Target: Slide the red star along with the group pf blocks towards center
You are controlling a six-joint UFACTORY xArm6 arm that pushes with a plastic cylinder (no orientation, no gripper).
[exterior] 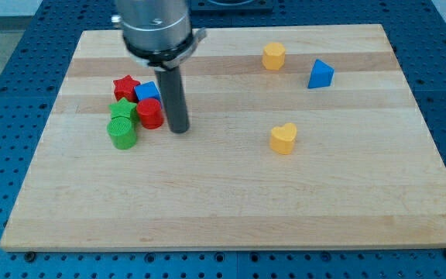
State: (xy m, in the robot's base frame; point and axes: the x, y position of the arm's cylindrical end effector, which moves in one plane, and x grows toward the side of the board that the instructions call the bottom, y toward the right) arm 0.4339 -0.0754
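On the table [231, 194], the red star [127, 85] sits far left, clustered with a blue cube [147, 91], red cylinder [151, 113], green star [121, 111] and green cylinder [121, 133]. My tip [179, 129], a bare rod tool holding nothing, stands just right of the red cylinder.

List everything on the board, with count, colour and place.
red star: 1, red, top-left of the left cluster
blue cube: 1, blue, right of the red star
green star: 1, green, below the red star
red cylinder: 1, red, cluster's right edge
green cylinder: 1, green, cluster's bottom
yellow hexagon: 1, yellow, top, right of centre
blue triangle: 1, blue, upper right
yellow heart: 1, yellow, right of centre
board: 1, light wood
my tip: 1, dark, just right of the red cylinder
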